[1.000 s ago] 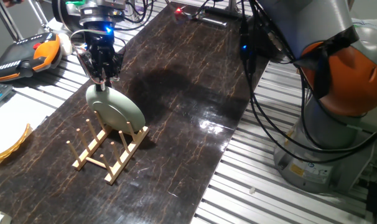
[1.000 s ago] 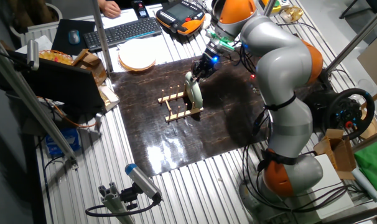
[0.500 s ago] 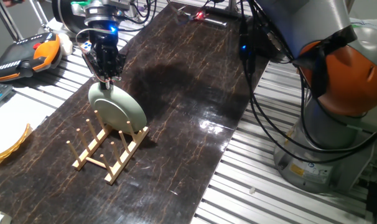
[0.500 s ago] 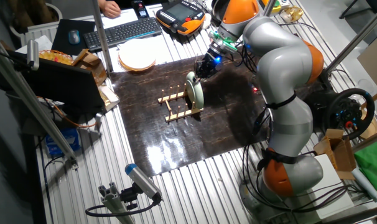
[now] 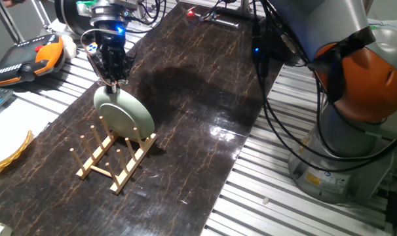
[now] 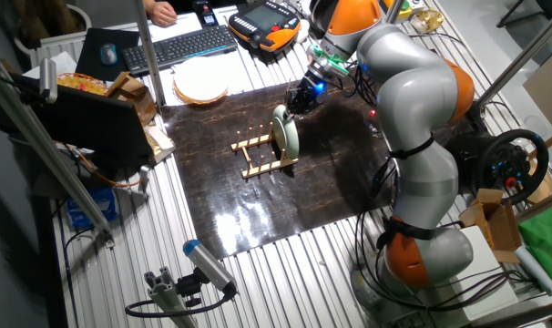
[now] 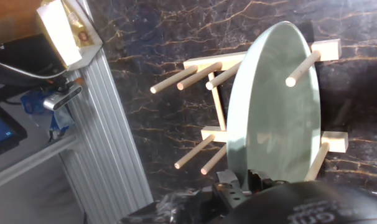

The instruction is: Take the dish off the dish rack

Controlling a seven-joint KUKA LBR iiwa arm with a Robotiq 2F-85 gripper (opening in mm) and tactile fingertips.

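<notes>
**Operator:** I'll take it biggest first. The dark marbled table mat (image 5: pixel 185 111) carries everything. On it stands the small light-wood dish rack of crossed slats and upright dowel pegs (image 5: pixel 113 157), and the round pale sage-green matte dish (image 5: pixel 123 113) stands on edge in the rack's end slots, tilted, with pegs on both faces.

**Observer:** And the claw?

**Operator:** My black two-finger gripper (image 5: pixel 111 80) sits at the dish's twelve o'clock rim. In the hand view the fingers (image 7: pixel 238 186) look pinched onto the rim's edge, nearly closed with the plate between them, so I judge I have hold of it.

**Observer:** What worries you?

**Operator:** Three things. The grip is a thin pinch at one point on the rim, so the dish could swing or slip out under its own weight. Next, in the hand view a dowel peg (image 7: pixel 302 68) crosses the dish's face near one o'clock; if I pull sideways instead of straight along the pegs, the rim would snag and drag the light rack with it. Last, the yellowish plate (image 5: pixel 5 154) at nine o'clock is well apart, so I count it no hazard.
</notes>
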